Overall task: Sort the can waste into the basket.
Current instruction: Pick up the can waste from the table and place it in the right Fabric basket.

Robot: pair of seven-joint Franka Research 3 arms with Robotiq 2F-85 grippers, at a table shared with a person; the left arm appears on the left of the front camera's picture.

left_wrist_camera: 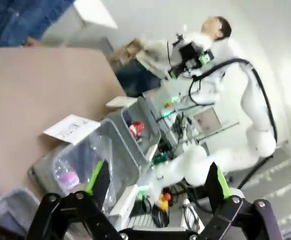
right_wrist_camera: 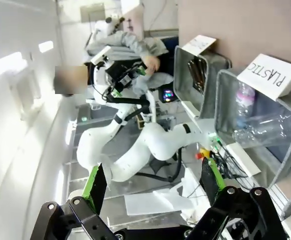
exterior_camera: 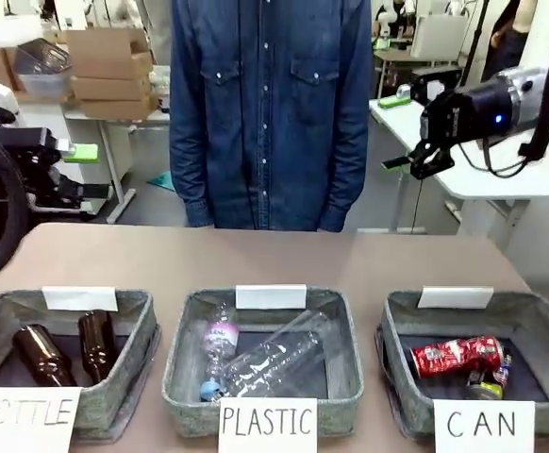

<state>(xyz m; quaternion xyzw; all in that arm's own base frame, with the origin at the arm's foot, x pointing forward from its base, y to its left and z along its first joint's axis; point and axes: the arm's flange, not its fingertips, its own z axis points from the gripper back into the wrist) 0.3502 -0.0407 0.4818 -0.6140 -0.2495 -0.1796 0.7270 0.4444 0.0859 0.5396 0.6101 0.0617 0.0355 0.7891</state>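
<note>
Both grippers' fingers spread wide, holding nothing, touching nothing

White glossy arms are ending in black tools with green pads, black cables trailing; person wearing a snap-buttoned denim shirt.

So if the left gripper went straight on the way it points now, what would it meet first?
Probably the other robot arm: it lies between the open left gripper's fingers in its wrist view, though depth is unclear.

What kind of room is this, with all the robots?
Probably a robot lab. A white robot arm reaches over a table with sorting baskets signed BOTTLE, PLASTIC and CAN; cardboard boxes stand behind.
</note>
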